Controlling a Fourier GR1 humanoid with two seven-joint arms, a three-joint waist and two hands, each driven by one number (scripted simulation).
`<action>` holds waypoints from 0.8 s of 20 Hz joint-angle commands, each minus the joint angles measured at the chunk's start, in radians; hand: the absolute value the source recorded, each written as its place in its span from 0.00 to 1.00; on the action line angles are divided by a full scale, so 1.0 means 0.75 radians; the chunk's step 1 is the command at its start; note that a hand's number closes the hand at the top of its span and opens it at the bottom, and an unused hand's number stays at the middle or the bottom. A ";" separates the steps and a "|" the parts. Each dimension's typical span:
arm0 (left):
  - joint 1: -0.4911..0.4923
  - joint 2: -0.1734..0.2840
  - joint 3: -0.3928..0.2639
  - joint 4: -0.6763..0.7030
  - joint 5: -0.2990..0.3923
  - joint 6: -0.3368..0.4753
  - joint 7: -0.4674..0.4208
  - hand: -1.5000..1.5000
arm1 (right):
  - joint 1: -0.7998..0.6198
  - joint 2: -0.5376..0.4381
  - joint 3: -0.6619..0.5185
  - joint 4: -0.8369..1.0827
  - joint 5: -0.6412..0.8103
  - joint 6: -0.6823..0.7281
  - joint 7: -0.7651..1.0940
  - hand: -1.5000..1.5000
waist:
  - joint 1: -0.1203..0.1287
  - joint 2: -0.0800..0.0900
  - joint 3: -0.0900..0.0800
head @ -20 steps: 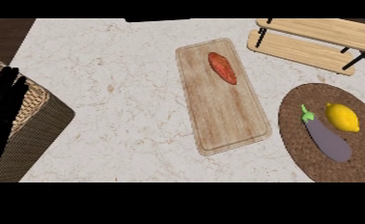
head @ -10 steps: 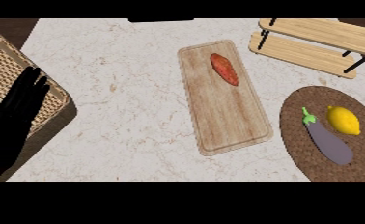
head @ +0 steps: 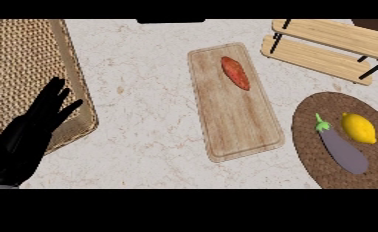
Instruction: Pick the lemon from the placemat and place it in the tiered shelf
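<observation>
Lemon (head: 358, 127) lies near placemat (head: 314, 151) edge beside eggplant (head: 341, 147); left hand (head: 31, 131) spread open.

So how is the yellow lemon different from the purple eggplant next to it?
The yellow lemon is short and oval; the purple eggplant is long and slim. The eggplant has a green stem; the lemon shows none. Both lie on the round brown woven placemat, side by side.
</observation>
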 commanded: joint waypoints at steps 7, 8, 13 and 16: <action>0.056 -0.073 -0.057 0.282 -0.025 0.008 0.055 0.50 | -0.050 0.063 0.156 -0.075 0.203 -0.074 0.183 0.00 | -0.007 0.030 -0.046; 0.090 -0.082 -0.046 0.300 -0.030 0.012 0.030 0.50 | -0.018 0.125 0.185 -0.097 0.232 -0.133 0.177 0.00 | -0.011 0.029 -0.046; 0.058 -0.121 -0.095 0.296 -0.084 0.045 0.057 0.50 | -0.044 0.138 0.207 -0.045 0.318 -0.163 0.280 0.00 | -0.015 0.025 -0.045; -0.008 -0.169 -0.098 0.474 -0.135 0.034 -0.024 0.50 | -0.057 0.210 0.204 -0.069 0.370 -0.219 0.346 0.00 | -0.009 0.016 -0.044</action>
